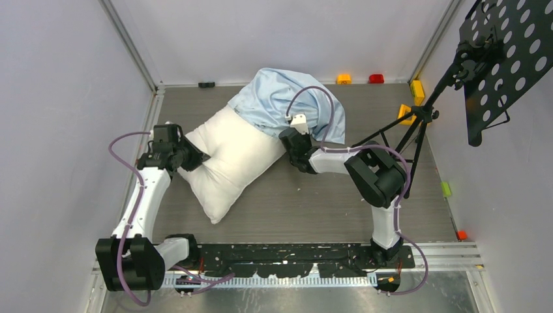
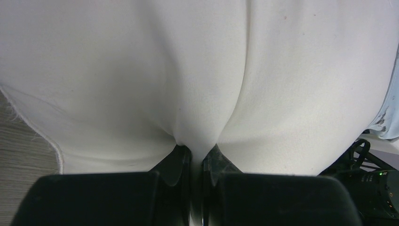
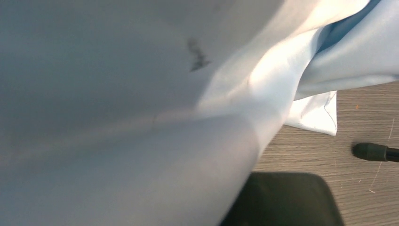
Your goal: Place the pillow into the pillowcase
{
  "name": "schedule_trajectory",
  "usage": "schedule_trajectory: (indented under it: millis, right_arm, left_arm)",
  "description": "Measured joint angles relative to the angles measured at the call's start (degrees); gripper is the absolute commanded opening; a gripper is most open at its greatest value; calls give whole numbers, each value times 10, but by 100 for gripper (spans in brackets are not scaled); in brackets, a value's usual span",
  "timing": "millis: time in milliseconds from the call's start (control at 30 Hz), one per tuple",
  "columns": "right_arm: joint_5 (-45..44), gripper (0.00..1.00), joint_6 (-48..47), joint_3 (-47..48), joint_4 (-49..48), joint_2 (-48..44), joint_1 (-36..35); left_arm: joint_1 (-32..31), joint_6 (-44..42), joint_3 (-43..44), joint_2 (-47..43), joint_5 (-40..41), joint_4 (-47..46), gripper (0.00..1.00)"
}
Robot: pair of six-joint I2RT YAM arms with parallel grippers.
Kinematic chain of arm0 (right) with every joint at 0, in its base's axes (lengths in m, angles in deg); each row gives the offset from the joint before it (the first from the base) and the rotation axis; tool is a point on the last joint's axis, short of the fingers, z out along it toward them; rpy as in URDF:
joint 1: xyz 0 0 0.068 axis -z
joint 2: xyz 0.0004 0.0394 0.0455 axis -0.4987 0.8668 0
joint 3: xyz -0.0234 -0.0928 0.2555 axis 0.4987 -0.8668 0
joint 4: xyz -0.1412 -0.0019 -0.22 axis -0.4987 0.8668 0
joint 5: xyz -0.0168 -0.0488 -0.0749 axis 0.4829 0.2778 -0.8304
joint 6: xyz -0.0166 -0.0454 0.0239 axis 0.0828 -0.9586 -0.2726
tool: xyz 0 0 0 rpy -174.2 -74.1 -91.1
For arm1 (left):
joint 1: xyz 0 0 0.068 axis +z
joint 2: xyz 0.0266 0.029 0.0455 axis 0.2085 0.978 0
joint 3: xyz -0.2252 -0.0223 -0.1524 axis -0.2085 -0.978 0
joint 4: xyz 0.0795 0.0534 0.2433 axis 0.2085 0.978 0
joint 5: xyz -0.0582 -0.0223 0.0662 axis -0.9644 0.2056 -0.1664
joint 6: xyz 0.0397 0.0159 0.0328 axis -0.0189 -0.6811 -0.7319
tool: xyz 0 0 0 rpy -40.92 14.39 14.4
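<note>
Plump white rectangular stuffed pillow (image 1: 228, 163): diagonal on grey wooden table (image 1: 313, 208), far end tucked inside wrinkled light blue thin-fabric pillowcase (image 1: 274, 98). Left gripper (image 2: 196, 153) pinched nearly closed on pillow's side fold, likely for pushing in. Right gripper (image 1: 290, 138) at pillowcase mouth, fingers buried in cloth; can't tell grip. Back wall (image 1: 261, 32) close behind; black tripod (image 1: 423, 115) crowding right; bare table nearer.
</note>
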Motion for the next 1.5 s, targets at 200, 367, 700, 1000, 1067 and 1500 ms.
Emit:
schedule_trajectory:
  millis: [200, 367, 700, 1000, 1067, 1500]
  right_arm:
    - [-2, 0, 2, 50, 105, -26, -27]
    - [14, 0, 1, 239, 257, -54, -131]
    - [97, 0, 4, 701, 536, 23, -158]
    - [172, 0, 76, 840, 607, 76, -90]
    - [185, 0, 94, 836, 623, 96, -64]
    - [226, 1, 144, 833, 635, 182, -36]
  left_arm:
    - [-2, 2, 1, 2, -3, -1, 0]
    - [-58, 20, 10, 12, 45, -6, 0]
    - [-153, 36, 114, 18, 90, 90, 12]
    - [-165, -13, 294, 18, 4, 200, 80]
    - [-167, -30, 322, 17, -11, 195, 85]
    - [-312, -127, 321, 44, 26, 212, 90]
